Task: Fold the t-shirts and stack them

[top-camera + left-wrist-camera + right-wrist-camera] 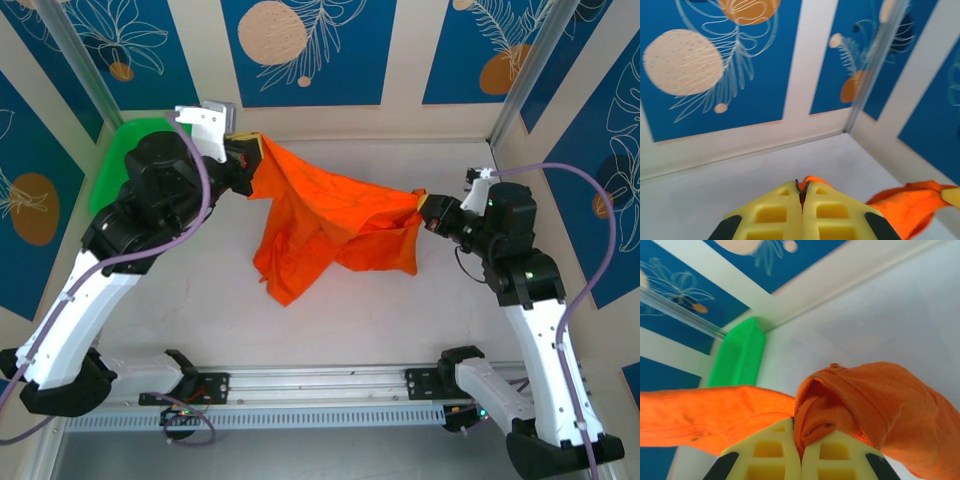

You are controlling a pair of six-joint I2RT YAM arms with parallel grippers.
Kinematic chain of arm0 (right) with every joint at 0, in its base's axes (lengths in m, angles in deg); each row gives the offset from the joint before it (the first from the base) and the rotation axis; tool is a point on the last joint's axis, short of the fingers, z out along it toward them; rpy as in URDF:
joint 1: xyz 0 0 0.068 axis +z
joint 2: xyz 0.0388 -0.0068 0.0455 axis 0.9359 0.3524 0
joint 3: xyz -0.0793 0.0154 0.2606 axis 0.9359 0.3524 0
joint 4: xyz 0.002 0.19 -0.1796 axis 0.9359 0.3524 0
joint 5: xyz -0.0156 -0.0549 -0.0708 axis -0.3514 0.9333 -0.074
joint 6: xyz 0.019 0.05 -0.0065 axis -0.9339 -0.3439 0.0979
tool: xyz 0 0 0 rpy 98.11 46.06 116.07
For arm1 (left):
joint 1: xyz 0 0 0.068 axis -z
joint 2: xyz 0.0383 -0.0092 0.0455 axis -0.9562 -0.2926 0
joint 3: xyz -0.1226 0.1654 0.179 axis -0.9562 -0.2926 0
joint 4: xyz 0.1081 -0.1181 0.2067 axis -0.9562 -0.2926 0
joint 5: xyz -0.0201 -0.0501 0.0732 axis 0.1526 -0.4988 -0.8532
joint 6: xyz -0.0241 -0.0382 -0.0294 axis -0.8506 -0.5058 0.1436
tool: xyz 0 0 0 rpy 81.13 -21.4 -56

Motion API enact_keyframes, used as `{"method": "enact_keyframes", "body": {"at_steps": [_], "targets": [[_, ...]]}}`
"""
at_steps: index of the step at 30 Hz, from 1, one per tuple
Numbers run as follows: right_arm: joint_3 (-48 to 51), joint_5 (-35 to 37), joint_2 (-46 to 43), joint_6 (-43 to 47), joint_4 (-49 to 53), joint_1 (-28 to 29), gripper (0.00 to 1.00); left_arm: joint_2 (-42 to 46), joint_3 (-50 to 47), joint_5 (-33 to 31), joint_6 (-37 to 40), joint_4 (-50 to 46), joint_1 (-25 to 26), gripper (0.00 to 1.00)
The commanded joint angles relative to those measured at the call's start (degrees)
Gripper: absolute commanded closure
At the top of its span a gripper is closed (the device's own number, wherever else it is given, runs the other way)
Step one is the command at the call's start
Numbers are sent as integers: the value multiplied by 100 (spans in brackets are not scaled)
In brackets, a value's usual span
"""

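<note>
- We're seeing the left gripper closed on an upper edge of the orange t-shirt, near the back-left of the table. From above, cloth is hanging from its fingertips.
- In the left wrist view, the yellow pads are pressing together with a sliver of orange poking out at the tips. More of the t-shirt is running off the lower right edge, blurred.
- The right gripper is clamping the opposite edge, at the right side of the table.
- In the right wrist view, its pads are pinching a bunched, stitched fold. The frame is cutting the cloth off left, right and bottom.
- The t-shirt is hanging stretched between the two grippers and sagging in the middle. Its lower part is draping down toward the table centre.
- We're not able to tell from above how much of it is actually resting on the surface.
- The garment is too crumpled for us to sort out sleeves, neck or front from back. We're also not able to tell which part each gripper is gripping, beyond "an edge".
- The green tray is sitting in the back-left corner, mostly hidden behind the left arm.
- The right wrist view is catching the tray from the side against the wall, so we're seeing only part of its inside.
</note>
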Motion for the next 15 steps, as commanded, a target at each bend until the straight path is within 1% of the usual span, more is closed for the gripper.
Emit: {"method": "enact_keyframes", "body": {"at_steps": [1,4,6,7,9,11,12,13,15], "targets": [[-438,-527,-348,-51,-131,7,96,439,326,806,-291,165,-43,100],[-615,-731,-467,-207,-263,75,94,646,435,955,-429,186,-37,100],[-724,-677,-433,-301,-289,117,93,735,516,803,-506,189,-41,100],[-802,-563,-346,-363,-252,130,93,720,615,606,-545,121,-45,100],[-990,-237,-30,-399,-80,146,92,523,888,14,-543,-165,-36,100],[-1253,59,553,-348,129,173,89,132,1191,-821,-490,-539,-90,100],[-1350,91,878,-274,151,174,87,-93,1269,-1041,-507,-661,-210,100],[-1470,163,1281,-191,160,196,84,-349,1310,-1059,-626,-766,-484,100],[-1758,338,2189,-52,179,216,77,-953,1434,-473,-1129,-1013,-1338,100]]}}
